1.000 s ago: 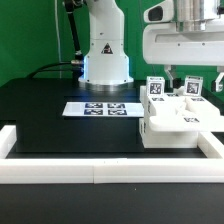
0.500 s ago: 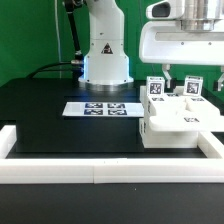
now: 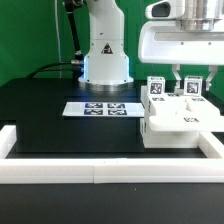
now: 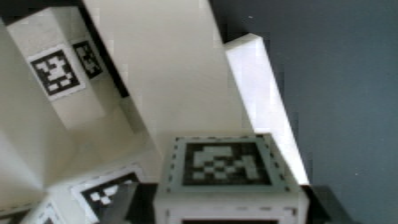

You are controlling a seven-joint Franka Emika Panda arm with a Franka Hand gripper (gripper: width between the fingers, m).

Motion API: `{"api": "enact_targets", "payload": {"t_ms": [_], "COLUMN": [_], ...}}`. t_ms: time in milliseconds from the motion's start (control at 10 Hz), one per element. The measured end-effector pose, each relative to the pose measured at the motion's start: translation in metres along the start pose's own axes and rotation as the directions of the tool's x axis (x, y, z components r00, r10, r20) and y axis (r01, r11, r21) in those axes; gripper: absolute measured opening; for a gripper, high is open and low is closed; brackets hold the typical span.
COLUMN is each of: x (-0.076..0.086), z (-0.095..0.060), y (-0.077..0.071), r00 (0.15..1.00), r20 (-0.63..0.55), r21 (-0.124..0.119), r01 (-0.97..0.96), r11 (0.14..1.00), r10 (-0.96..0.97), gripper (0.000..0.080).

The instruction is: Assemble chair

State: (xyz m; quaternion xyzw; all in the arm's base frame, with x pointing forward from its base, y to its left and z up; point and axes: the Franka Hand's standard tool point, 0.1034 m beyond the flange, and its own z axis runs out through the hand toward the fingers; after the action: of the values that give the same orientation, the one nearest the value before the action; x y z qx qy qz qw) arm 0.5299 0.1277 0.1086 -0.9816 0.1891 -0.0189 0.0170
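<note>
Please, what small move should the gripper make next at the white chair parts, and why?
Probably keep the grip and turn the tagged part. In the exterior view the gripper has its fingers low, on either side of a small tagged part standing on the chair assembly. The frames show the fingers closed on it, so turning it can come next.

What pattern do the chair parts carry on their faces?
Black-and-white square tags on white chair parts, clearest in the wrist view.
</note>
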Motion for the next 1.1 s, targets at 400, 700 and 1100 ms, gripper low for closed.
{"api": "enact_targets", "payload": {"t_ms": [400, 700, 1100], "x": [-0.0003, -0.0007, -0.0010], "z": [0.0004, 0.0007, 0.0009], "y": [-0.0002, -0.0005, -0.0007], "r00": [0.979, 0.914, 0.799], "r20": [0.001, 0.001, 0.002], "r21": [0.001, 0.000, 0.000], "r01": [-0.205, -0.406, -0.602], "r11": [0.979, 0.914, 0.799], "r10": [0.205, 0.406, 0.602], "gripper": [0.0269, 0.0271, 0.0271]}}
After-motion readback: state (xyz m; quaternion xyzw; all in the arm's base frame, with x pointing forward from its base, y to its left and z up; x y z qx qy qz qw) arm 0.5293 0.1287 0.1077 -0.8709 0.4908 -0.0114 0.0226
